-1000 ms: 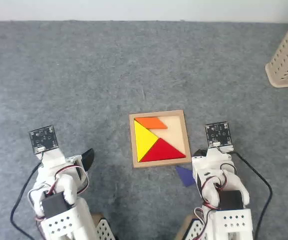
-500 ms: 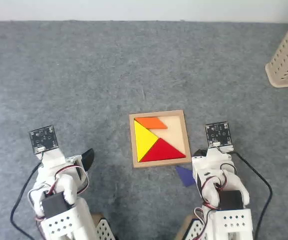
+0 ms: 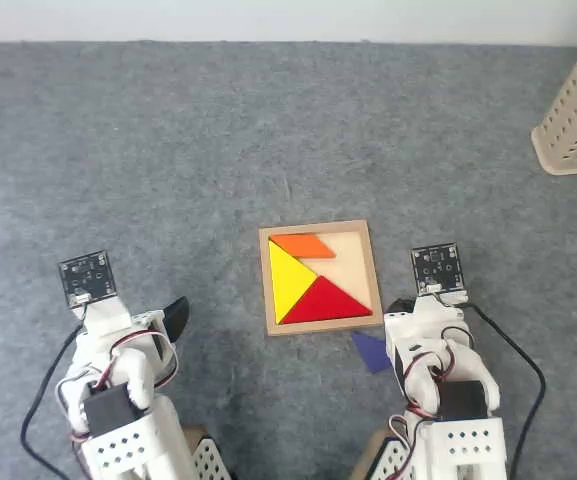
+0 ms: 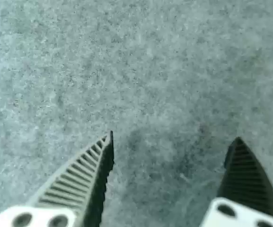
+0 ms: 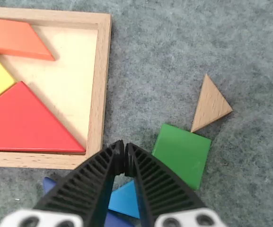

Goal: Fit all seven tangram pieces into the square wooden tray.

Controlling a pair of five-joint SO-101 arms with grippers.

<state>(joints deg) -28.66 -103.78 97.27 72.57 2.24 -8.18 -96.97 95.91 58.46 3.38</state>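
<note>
One square wooden tray (image 3: 314, 227) holds a red triangle (image 3: 324, 300), a yellow triangle (image 3: 285, 281) and an orange parallelogram (image 3: 303, 245). Left gripper (image 4: 174, 142): fingers spread over carpet. Right gripper (image 5: 124, 147): fingers pressed together just outside the tray, over seemingly two blue pieces (image 5: 127, 201), beside a green square (image 5: 182, 153) and a small tan triangle (image 5: 210, 104).

Legible text, labels, brands, numbers, signs: none were recorded.

Item 1, black square board on the left arm (image 3: 86, 278), near left of the scene: it carried small pale marks, too small to read.

Item 2, black square board on the right arm (image 3: 437, 268), near right: the marks were alike and could not be read.
</note>
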